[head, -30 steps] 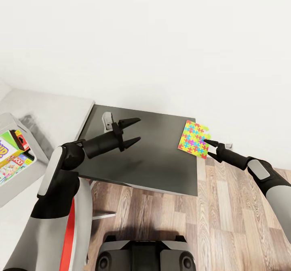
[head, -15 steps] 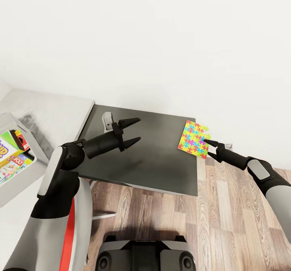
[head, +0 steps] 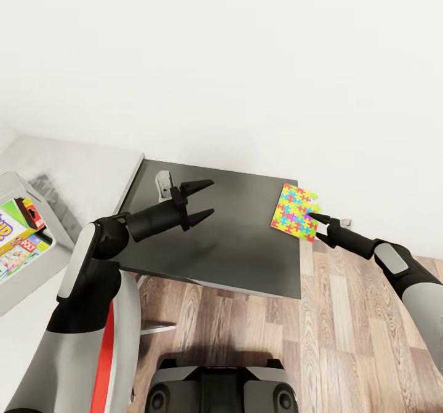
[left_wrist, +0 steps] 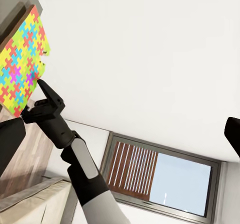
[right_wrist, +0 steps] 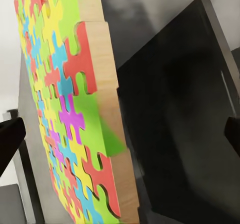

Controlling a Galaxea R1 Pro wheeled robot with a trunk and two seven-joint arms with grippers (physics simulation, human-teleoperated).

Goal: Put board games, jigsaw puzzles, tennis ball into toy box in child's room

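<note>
Reaching toward the far right corner of the dark bench (head: 234, 259), the right gripper (head: 315, 218) is showing its fingers spread apart, their tips sitting at the near edge of the jigsaw puzzle (head: 295, 212); whether they are touching it cannot be told. In the right wrist view that puzzle (right_wrist: 75, 109) is lying close ahead, its wooden edge and interlocking coloured pieces plain, with one dark fingertip showing at each side of the frame. In the left wrist view the right gripper (left_wrist: 42, 91) is pointing at the same puzzle (left_wrist: 22, 59).

The left gripper (head: 206, 199) is hanging above the bench's left half, fingers apart and holding nothing, just beside a small grey fitting (head: 163, 185) at the bench's back edge.

At the picture's left edge the light grey toy box (head: 24, 277) is being cut off by the frame; board games (head: 18, 234) are lying inside it, their lettering only partly readable. The wood-plank floor (head: 344, 339) is showing right of the bench.
</note>
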